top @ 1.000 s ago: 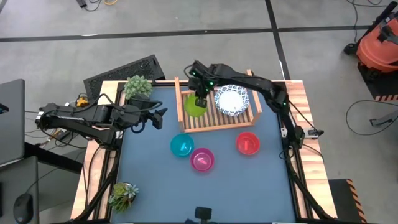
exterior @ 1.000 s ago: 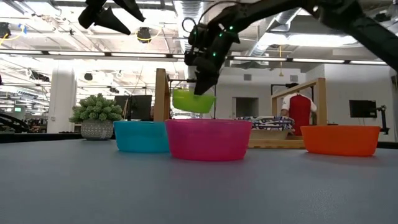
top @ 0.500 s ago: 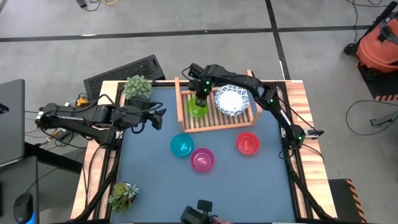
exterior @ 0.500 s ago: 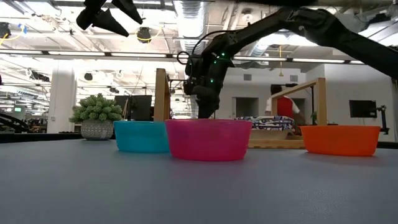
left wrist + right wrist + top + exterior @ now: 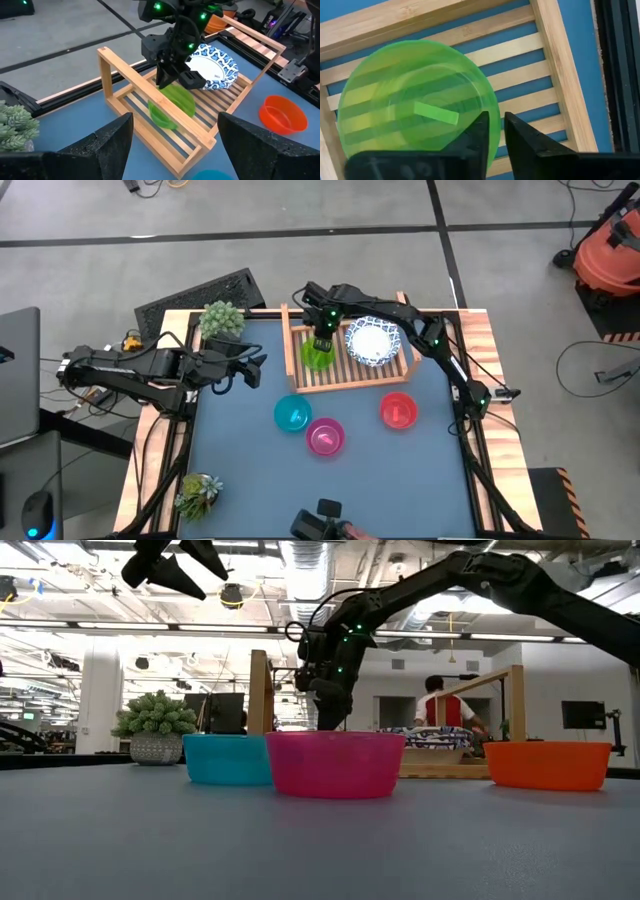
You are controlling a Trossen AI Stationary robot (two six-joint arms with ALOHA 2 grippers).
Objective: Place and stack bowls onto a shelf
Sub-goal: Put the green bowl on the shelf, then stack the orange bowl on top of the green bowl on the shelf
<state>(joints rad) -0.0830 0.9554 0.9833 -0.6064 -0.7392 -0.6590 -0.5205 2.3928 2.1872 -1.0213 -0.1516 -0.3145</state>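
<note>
Green bowl (image 5: 316, 354) and white bowl (image 5: 372, 341) sit on the shelf (image 5: 345, 376); right gripper (image 5: 322, 340) is letting go of the green rim; left gripper (image 5: 258, 368) released by the worktop's left edge.

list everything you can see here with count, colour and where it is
green bowl: 1, green, on the shelf's left part, rim between the right gripper's fingers
white bowls: white with blue rims, count unclear, on the shelf's right part
shelf: 1, light wood, far middle of table
teal bowl: 1, teal, table, in front of shelf
magenta bowl: 1, magenta, beside teal bowl
red bowl: 1, red, table right
plants: 2, green, left corners
keyboard: 1, black, behind table
right gripper: on the green bowl
left gripper: open, raised over table's left
</note>
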